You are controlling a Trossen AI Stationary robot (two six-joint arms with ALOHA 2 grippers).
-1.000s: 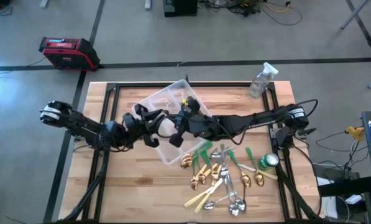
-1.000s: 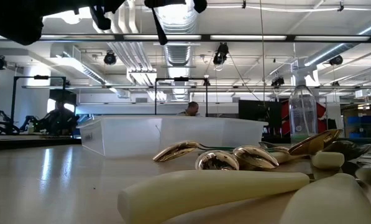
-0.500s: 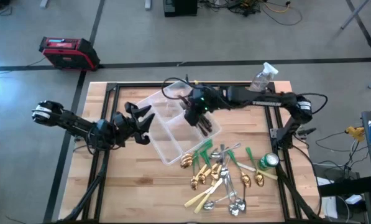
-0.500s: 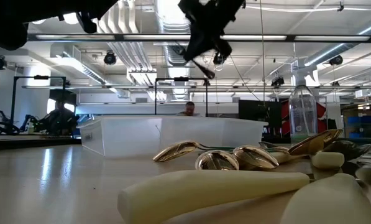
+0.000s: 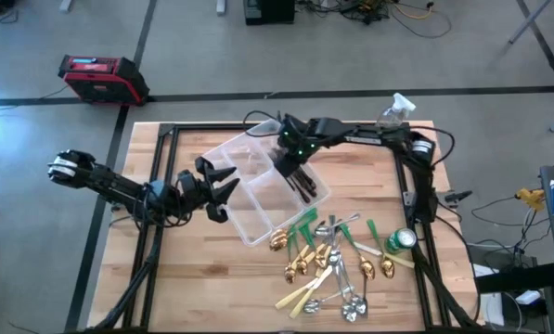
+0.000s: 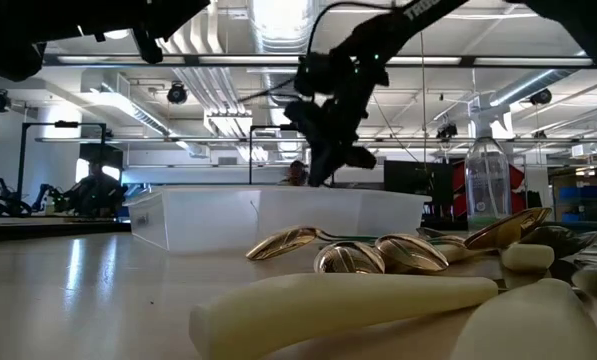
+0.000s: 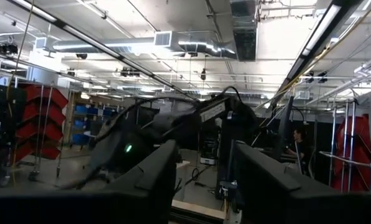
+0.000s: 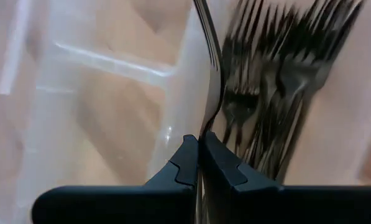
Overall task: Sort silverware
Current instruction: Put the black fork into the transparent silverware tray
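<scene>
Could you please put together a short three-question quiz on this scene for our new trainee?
1. True or false: the right gripper has its jaws shut on a dark fork.
2. What lies in the clear tray compartment under that gripper? A) dark forks B) gold spoons C) the green can
3. Fill in: the left gripper hangs beside the tray with its jaws ____.

Key: 1 true; 2 A; 3 open.
</scene>
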